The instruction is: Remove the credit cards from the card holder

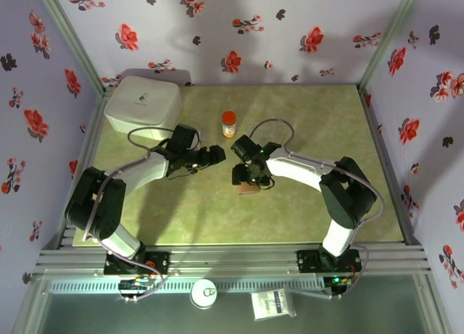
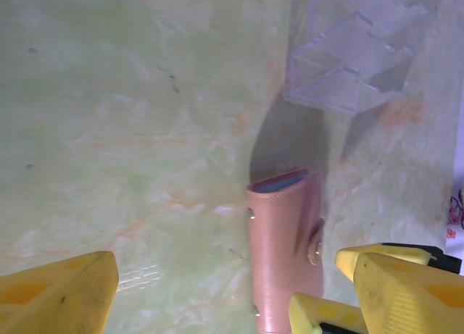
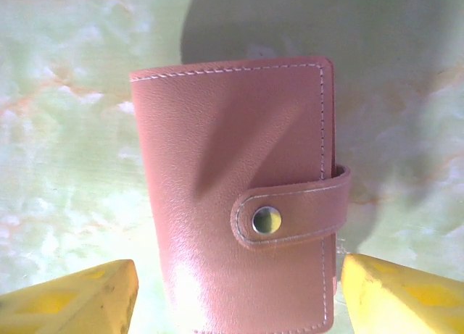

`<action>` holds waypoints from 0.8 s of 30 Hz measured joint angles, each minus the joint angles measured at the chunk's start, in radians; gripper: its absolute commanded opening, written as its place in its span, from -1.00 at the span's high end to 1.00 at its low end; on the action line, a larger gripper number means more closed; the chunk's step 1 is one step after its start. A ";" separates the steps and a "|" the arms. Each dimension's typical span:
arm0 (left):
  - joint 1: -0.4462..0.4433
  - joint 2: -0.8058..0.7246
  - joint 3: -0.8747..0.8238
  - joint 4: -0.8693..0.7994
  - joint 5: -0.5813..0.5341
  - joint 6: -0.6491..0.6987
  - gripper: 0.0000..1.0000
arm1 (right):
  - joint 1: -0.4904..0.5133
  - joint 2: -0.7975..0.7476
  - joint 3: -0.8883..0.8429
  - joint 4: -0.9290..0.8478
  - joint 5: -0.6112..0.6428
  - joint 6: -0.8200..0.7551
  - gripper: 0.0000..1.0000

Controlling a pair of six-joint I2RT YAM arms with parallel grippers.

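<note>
The card holder (image 3: 239, 196) is a reddish-brown wallet, folded shut, its strap snapped by a small metal clasp (image 3: 266, 220). It rests on the green table just right of centre (image 1: 249, 190). My right gripper (image 3: 235, 298) is open, with one yellow finger on each side of the wallet's near end. My left gripper (image 2: 239, 305) is also open and hovers just left of the wallet (image 2: 283, 247). A grey-blue lining (image 2: 279, 182) shows at the wallet's far end. The credit cards are hidden inside.
A clear plastic slotted box (image 2: 355, 51) stands beyond the wallet. An orange-capped bottle (image 1: 229, 123) sits at centre back and a white box (image 1: 142, 106) at the back left. Flowered walls close in the table on three sides.
</note>
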 measured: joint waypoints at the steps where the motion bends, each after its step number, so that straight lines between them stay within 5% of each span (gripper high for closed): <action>1: -0.008 0.006 0.001 0.011 0.005 -0.008 -0.52 | 0.000 -0.009 0.000 -0.002 0.003 0.000 -0.48; 15: -0.109 0.118 -0.029 0.251 0.079 -0.221 0.74 | -0.017 -0.047 -0.002 -0.005 0.019 -0.006 0.22; 24: -0.130 0.150 -0.055 0.325 0.087 -0.276 1.00 | -0.051 0.014 0.008 -0.008 0.019 -0.036 0.20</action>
